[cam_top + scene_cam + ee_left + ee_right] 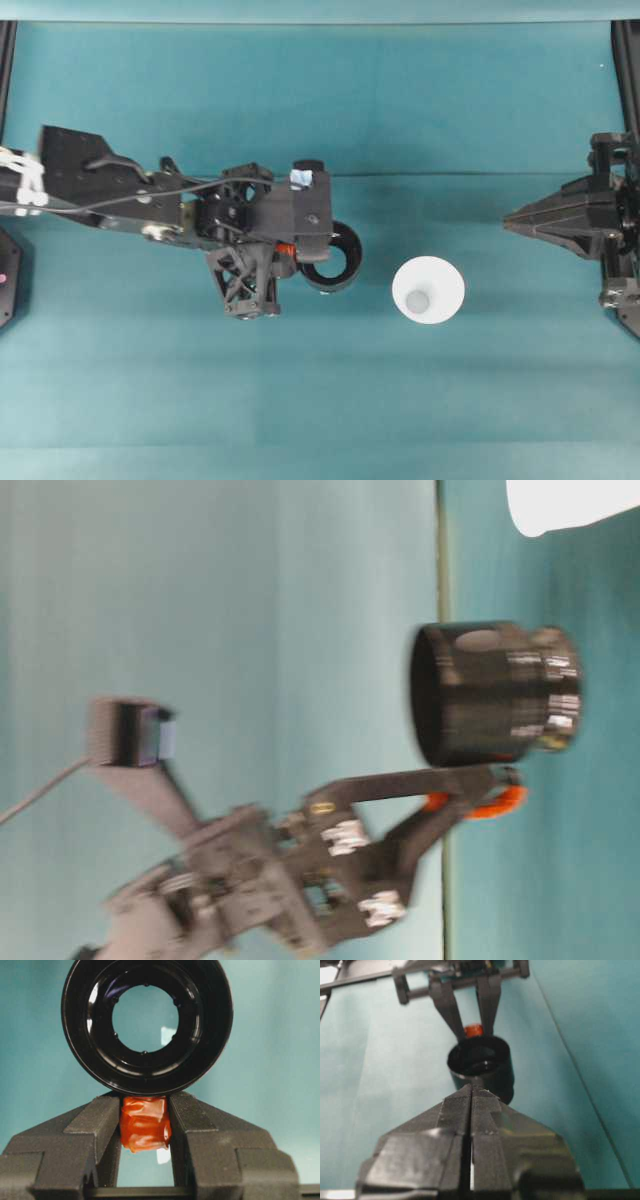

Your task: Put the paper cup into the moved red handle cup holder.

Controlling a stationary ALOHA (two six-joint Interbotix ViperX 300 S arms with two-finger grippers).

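Left gripper (145, 1125) fingers (97, 1125) clamp holder's red handle (145, 1122); right gripper (471, 1092) closed

Cup holder (338, 262) at centre of the overhead frame held above the tabletop (300, 400), paper cup (428, 290) just right of it, apart, left hand (290, 250) at the holder's left side, right hand (515, 222) at far right edge.

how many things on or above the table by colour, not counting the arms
white: 1, the paper cup
black with a red-orange handle: 1, the red handle cup holder, its handle clamped in the left gripper
total: 2
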